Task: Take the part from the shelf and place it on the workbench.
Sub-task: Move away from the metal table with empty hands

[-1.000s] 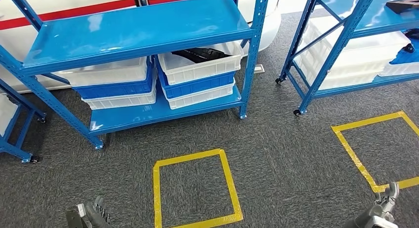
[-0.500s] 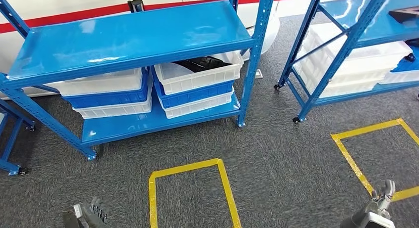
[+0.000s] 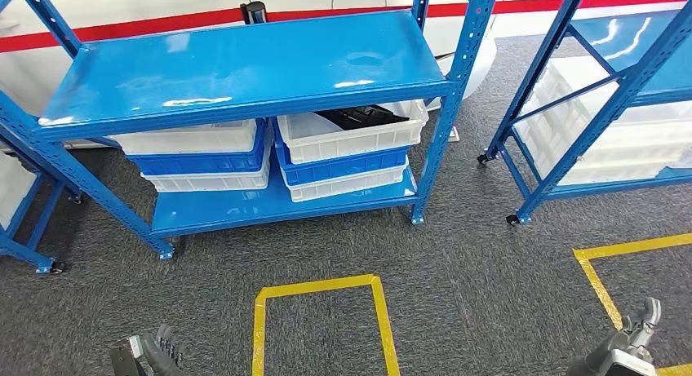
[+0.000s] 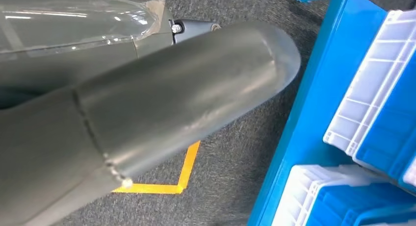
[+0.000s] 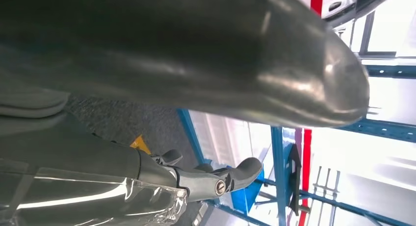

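My view has swung; nothing on the shelves moved.
The blue shelf (image 3: 245,66) now sits further right and lower in my head view, and the yellow floor square (image 3: 322,327) has slid downward.

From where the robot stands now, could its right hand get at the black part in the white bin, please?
Probably not yet. The right hand hangs low over the carpet, well short of the shelf, and the black part lies in the top white bin tucked under the upper blue shelf board, leaving a narrow gap.

Ahead of you stands the shelf (image 3: 245,66); on its lower board two stacks of bins (image 3: 204,157) sit side by side, and the part (image 3: 359,115) lies in the right top bin. A second shelf (image 3: 604,107) stands to the right, a taped square (image 3: 322,327) on the floor before you.
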Action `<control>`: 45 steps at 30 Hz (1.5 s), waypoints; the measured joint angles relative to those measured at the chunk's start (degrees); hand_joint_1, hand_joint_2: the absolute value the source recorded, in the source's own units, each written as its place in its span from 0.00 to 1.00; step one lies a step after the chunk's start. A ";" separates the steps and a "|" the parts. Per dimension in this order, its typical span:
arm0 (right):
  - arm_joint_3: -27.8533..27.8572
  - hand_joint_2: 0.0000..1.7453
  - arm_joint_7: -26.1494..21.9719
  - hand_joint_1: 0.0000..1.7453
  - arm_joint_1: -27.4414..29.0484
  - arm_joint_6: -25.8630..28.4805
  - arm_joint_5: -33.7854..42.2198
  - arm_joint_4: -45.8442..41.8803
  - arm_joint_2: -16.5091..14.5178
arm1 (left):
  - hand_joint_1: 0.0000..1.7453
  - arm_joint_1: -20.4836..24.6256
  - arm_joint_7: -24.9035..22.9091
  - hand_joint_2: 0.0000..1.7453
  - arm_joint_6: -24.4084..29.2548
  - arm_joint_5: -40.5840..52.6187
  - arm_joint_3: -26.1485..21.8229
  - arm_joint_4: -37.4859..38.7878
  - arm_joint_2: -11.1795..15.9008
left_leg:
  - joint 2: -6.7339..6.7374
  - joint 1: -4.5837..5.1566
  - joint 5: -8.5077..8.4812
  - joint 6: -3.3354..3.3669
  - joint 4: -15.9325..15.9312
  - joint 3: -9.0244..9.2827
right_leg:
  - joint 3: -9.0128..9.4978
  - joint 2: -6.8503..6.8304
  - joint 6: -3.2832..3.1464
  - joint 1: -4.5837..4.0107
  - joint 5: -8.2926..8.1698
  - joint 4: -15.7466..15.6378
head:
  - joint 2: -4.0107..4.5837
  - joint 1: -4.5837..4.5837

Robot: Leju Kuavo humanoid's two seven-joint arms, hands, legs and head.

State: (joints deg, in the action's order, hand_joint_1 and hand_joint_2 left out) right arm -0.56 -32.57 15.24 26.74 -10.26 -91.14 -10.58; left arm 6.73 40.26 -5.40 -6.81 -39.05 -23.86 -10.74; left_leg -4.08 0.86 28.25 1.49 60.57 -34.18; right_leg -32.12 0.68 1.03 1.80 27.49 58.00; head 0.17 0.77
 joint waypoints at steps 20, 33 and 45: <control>3.16 0.00 -0.19 0.00 1.58 -3.18 -2.08 -1.33 -2.07 | 0.00 0.33 0.03 0.00 2.02 -0.60 1.00 -0.27 -0.73 | 1.95 -0.98 -2.84 1.55 -2.61 -0.01 | -5.11 -1.01 1.52 -0.49 8.97 15.21 | -0.01 0.06; 3.49 0.00 -0.27 0.00 1.50 -3.34 -2.12 -1.50 -2.50 | 0.00 0.17 0.04 1.00 2.61 -0.54 1.69 -0.34 -0.71 | 2.81 -0.95 3.90 -1.53 8.03 -4.21 | 0.57 -0.85 -1.00 -0.13 0.10 -0.35 | -0.01 0.67; 3.68 0.75 -1.30 0.00 1.73 -4.28 0.04 -1.42 -2.55 | 0.00 0.29 0.04 1.00 4.59 -0.32 2.89 -0.33 -0.87 | 4.80 -1.04 -2.52 -1.29 -2.45 0.27 | 1.45 -2.57 0.27 -0.95 1.66 -0.41 | 0.00 0.56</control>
State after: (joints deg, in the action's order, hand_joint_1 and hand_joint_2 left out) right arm 3.12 -33.87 16.97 22.46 -10.21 -92.56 -13.13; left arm 7.03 40.30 -0.82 -7.13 -36.16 -24.19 -11.61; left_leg 0.72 -0.18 25.73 0.20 58.13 -33.92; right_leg -30.67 -1.89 1.30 0.85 29.16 57.60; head 0.17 1.33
